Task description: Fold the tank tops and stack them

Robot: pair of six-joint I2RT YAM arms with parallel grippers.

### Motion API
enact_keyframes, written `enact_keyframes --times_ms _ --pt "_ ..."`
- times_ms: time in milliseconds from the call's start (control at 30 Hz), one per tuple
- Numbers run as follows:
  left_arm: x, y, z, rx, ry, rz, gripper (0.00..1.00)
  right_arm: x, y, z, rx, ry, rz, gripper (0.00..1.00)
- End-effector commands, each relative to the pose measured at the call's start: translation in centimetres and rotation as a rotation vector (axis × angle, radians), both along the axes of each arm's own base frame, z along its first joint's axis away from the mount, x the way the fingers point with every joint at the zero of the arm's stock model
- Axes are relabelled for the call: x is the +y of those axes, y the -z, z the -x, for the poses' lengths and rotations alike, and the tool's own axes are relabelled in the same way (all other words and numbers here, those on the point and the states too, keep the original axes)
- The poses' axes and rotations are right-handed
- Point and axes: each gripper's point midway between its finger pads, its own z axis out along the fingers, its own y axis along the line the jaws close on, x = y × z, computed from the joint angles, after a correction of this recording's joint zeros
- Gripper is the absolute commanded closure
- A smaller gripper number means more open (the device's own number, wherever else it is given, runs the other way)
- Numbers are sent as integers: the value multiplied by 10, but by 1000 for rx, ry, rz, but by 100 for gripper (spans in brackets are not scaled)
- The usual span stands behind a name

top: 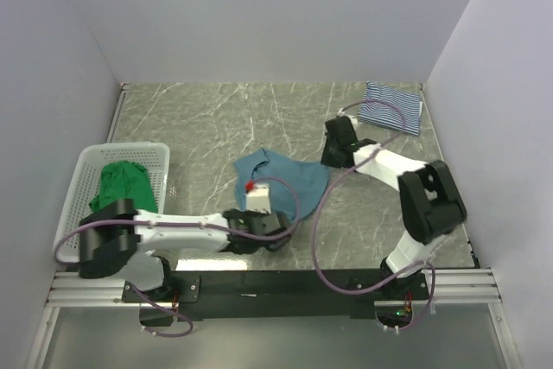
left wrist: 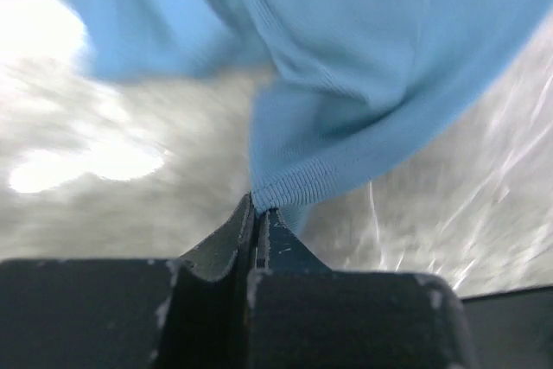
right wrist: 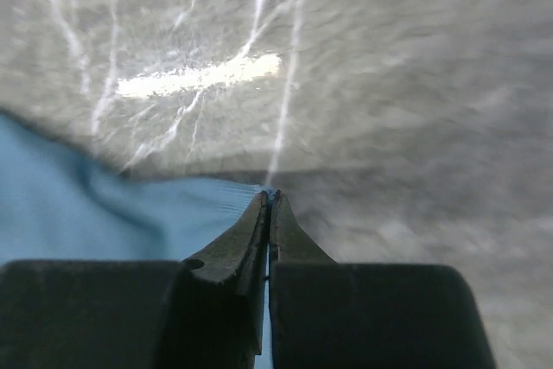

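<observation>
My left fingers (left wrist: 245, 220) are clamped on the ribbed hem of the soft teal-blue tank top (left wrist: 363, 84), and my right fingers (right wrist: 257, 215) pinch another edge of it, mid-way across the veined grey worktop (top: 207, 118). The striped top (top: 393, 108) lies folded flat at the far right; the green top (top: 121, 183) sits crumpled in the mesh basket (top: 160, 155).

Top view evenly lit and sharp; wrist views blurred, with glare on the tabletop (left wrist: 86, 162) at 9 o'clock (left) and 11 o'clock (right).

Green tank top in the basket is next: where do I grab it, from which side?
Pinch a raised fold near the middle of the green tank top, coming straight down from above: it lies bunched inside the white basket, whose walls likely block any sideways approach.
</observation>
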Motion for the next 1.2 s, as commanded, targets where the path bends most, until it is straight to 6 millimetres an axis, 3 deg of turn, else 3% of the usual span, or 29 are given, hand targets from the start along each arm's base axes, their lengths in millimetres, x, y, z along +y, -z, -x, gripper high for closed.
enact_keyframes --times_ms 0,33,67,100,133,200,267,300,467,500,533,600,633,700,800,900,1000,1100,1133,1167 --pt "37 -34 -30 -76 -113 23 99 -5 -62 -5 -142 43 -127 100" --pt "41 -53 -37 -102 -129 68 99 -7 -67 -1 -151 44 -140 100" --pt "52 -62 -50 -121 -166 77 99 -7 -89 2 -202 44 -166 100" --pt "59 -75 -56 -140 -171 65 99 -8 -98 5 -216 48 -180 100" --pt "72 -96 -67 -186 -218 86 99 -10 -121 10 -264 50 -203 100" --pt "85 -131 -76 -245 -244 88 99 -13 -147 17 -317 56 -236 100" --pt "103 -173 -86 -343 -293 109 99 -18 -192 28 -414 58 -278 100" --pt "108 -206 -92 -402 -302 134 100 -18 -209 33 -450 54 -299 100" --pt "132 -330 -98 -653 -301 258 99 -34 -344 74 -717 38 -403 100" --pt "137 -355 -97 -710 -263 252 99 -37 -362 82 -755 29 -415 100" --pt "142 -374 -95 -750 -259 284 100 -41 -397 98 -830 15 -443 100" --pt "145 -412 -91 -830 -227 340 99 -45 -427 114 -895 -3 -465 100" --pt "147 -426 -88 -858 -215 367 99 -49 -452 127 -945 -14 -481 100" --pt "146 -452 -83 -917 -168 410 100 -52 -470 136 -980 -29 -478 100" --pt "141 -467 -81 -961 -124 430 99 -56 -491 143 -1015 -37 -460 100" --pt "139 -465 -85 -989 -117 396 99 -58 -494 139 -1033 -29 -446 100" --pt "130 -462 -96 -1023 -121 357 99 -52 -483 121 -1000 -30 -424 100" --pt "111 -459 -120 -1039 -107 333 99 -46 -470 93 -974 -18 -399 100" --pt "95 -449 -137 -1022 -84 309 99 -43 -464 77 -958 -9 -387 100" --pt "93 -452 -153 -1033 -70 327 99 -46 -462 66 -957 5 -379 100"
